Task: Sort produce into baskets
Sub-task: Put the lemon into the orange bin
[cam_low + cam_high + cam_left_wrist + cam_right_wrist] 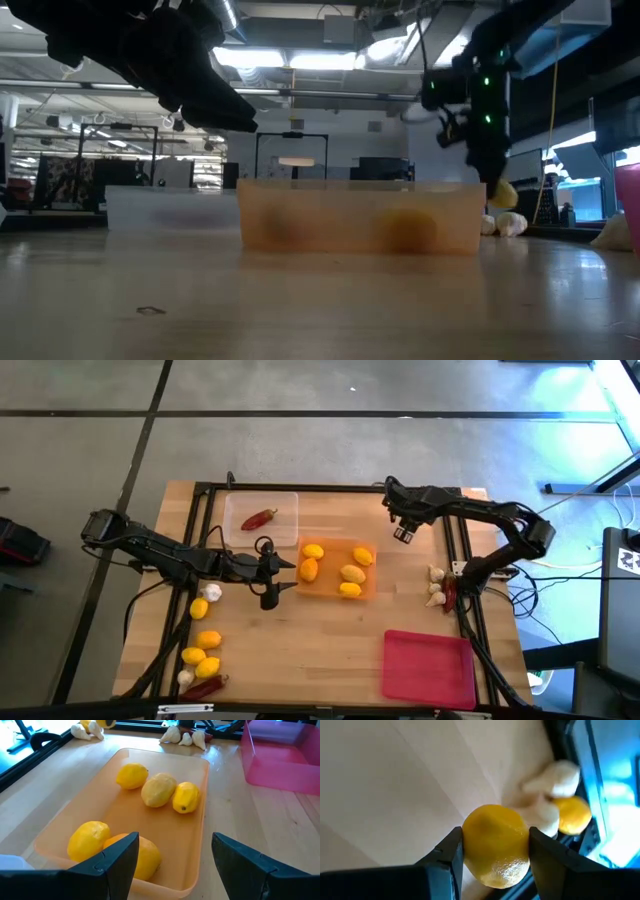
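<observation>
Inside orange tray [368, 573]: five lemons [352, 573].

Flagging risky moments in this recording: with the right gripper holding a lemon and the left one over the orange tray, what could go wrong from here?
1. The right gripper pinches its lemon by the rounded sides, so it might slip out and roll.
2. The orange tray already holds five lemons, so a dropped one could bounce out.
3. The left gripper hovers open over that tray, and the arms could crowd each other there.
</observation>
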Motion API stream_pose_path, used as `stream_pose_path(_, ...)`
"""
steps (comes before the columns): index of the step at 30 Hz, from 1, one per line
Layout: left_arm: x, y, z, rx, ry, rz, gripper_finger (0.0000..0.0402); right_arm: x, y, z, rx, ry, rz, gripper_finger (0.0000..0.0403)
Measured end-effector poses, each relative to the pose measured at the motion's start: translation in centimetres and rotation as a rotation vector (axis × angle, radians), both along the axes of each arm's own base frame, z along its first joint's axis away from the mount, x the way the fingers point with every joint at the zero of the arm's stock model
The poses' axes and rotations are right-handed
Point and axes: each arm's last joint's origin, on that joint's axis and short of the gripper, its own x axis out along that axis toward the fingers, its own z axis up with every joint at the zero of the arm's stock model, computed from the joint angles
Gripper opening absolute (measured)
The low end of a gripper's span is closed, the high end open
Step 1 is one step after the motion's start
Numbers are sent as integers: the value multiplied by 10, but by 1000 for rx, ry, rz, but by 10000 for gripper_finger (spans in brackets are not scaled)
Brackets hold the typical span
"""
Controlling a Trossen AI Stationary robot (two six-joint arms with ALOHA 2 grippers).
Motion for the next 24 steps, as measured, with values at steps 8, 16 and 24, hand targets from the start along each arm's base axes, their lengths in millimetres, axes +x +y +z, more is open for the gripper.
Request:
stream_pose_path(8,0,0,0,4,0,0,246,33,34,41,-25,-230,136,159)
stream_pose_path(16,0,0,0,4,0,2,246,70,70,55,40,-514,340,160)
stream_pose_path(24,0,0,0,4,0,2,246,93,91,51,50,-609,441,160)
